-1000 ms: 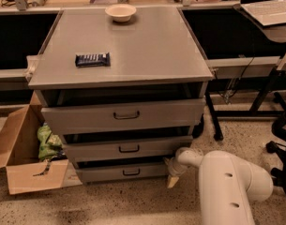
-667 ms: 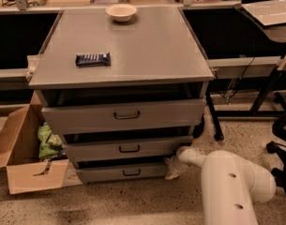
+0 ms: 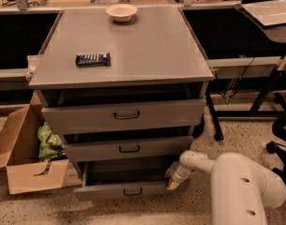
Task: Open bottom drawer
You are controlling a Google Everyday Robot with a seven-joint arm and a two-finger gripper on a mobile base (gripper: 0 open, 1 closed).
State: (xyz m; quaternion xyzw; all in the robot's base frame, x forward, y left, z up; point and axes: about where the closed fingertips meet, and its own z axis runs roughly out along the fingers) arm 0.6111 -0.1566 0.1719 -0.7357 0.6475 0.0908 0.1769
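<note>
Three grey drawers stacked in one cabinet, all ajar to different degrees.

Top drawer: tallest front, out slightly; a dark gap shows above it, contents not visible.
Middle drawer: out slightly, with a dark gap above; contents not visible.
Bottom drawer: lowest of the stack, just above the speckled floor, shallowest front, small dark loop handle at centre. It stands out further than the other two. The tray behind the front is in shadow; nothing can be made out in it.

Tabletop: a pale bowl near the back edge, looks empty from this angle. A dark wrapped bar lies flat toward the left, well apart from the bowl.

Cardboard box on the floor left of the cabinet, flaps open, green packaging inside it against the cabinet side.

Tool: at the right end of the bottom drawer front, low, at the tip of the white arm coming from lower right. It appears to touch the drawer's right corner. Whether it is released or clenched cannot be told.
</note>
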